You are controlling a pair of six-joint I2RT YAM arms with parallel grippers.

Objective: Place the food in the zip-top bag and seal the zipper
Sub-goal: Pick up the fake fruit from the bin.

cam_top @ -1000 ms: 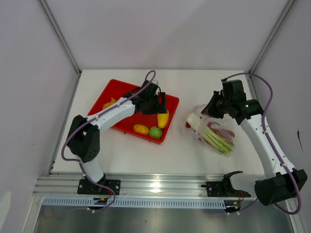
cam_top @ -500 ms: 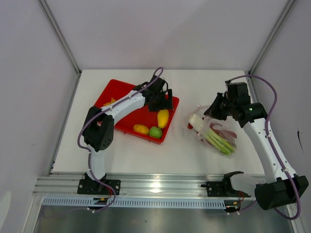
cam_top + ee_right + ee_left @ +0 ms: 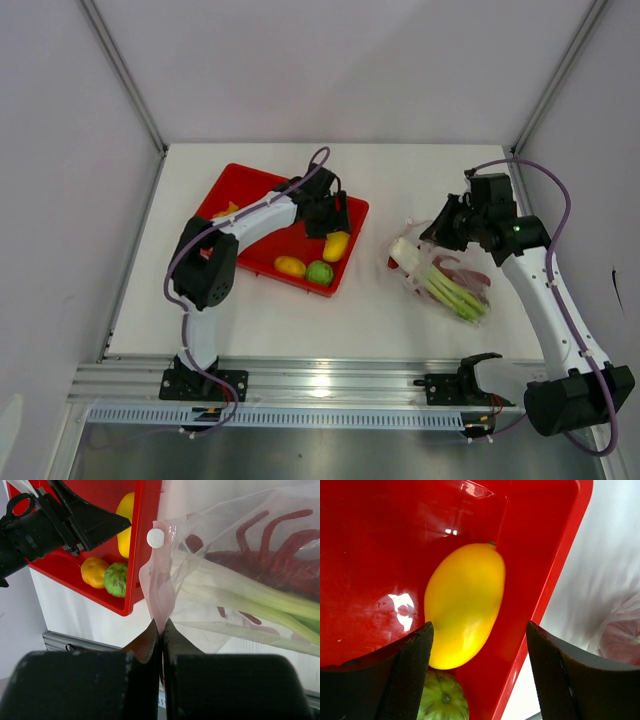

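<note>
Yellow oval toy fruit (image 3: 465, 605) lies mid-frame in the red plastic tray (image 3: 555, 565), untouched between the parted fingers of the left gripper (image 3: 479, 640). The right gripper (image 3: 161, 630), at lower centre, is clamped on the mouth edge of the clear crinkly zip-top bag (image 3: 210, 535).

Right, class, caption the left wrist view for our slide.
Open left end effector poised over a yellow oval fruit in the red tray.
</note>
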